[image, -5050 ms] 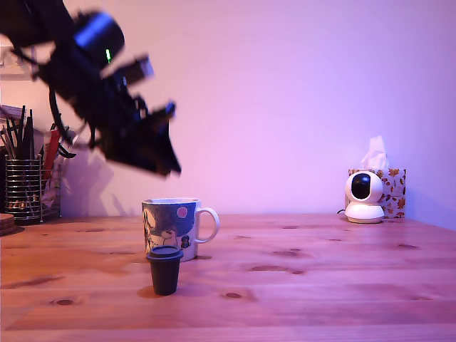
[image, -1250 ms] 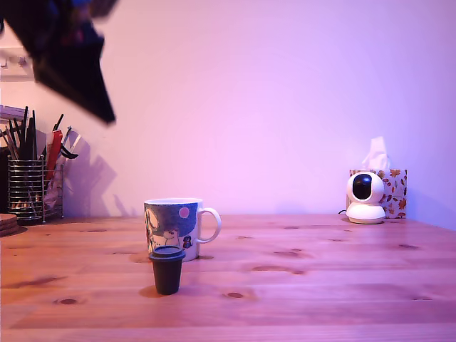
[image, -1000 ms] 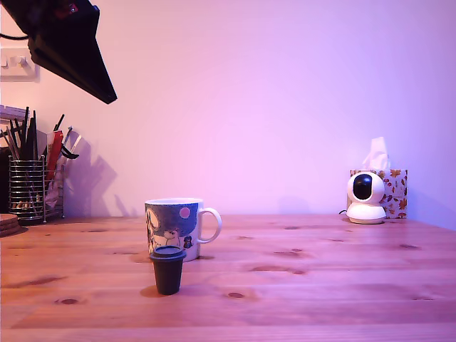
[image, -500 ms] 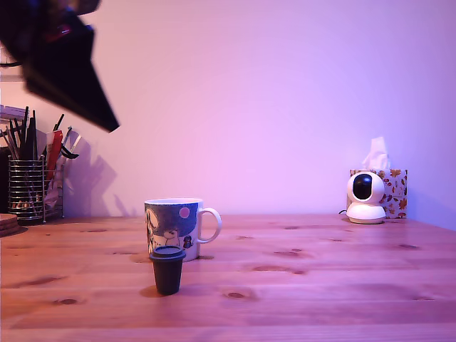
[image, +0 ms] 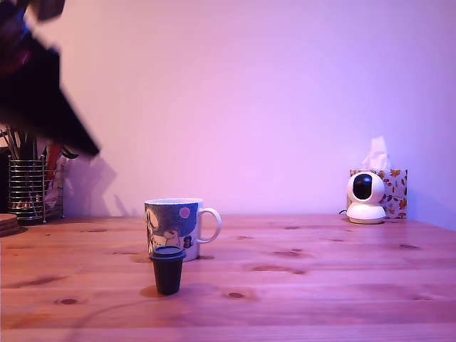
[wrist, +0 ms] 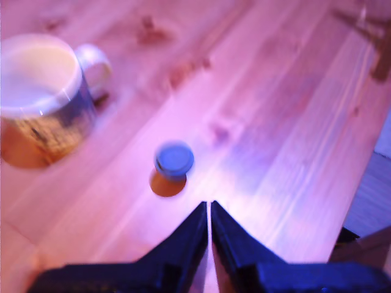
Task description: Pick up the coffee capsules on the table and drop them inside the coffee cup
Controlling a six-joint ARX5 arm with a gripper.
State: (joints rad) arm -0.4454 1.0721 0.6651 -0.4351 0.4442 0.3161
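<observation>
Tool: the black two-fingered tool (wrist: 209, 210) hangs high above the wooden tabletop (image: 320, 271), blurred, at the exterior view's left; in the wrist view its fingers (wrist: 183, 238) are narrowed to a thin slit with nothing between them.
Capsule: one small dark tapered plastic pod with a blue flat-rimmed lid (image: 167, 269) stands upright on the tabletop, well below the tool and just ahead of the fingertips in the wrist view; long axis vertical, wide lid up, narrow end down.
Cup: the white ceramic mug with a blue-grey cartoon picture and pink dot (image: 174, 226) stands upright just behind the capsule, mouth up, loop handle toward the exterior view's right; farther from the tool than the capsule.
</observation>
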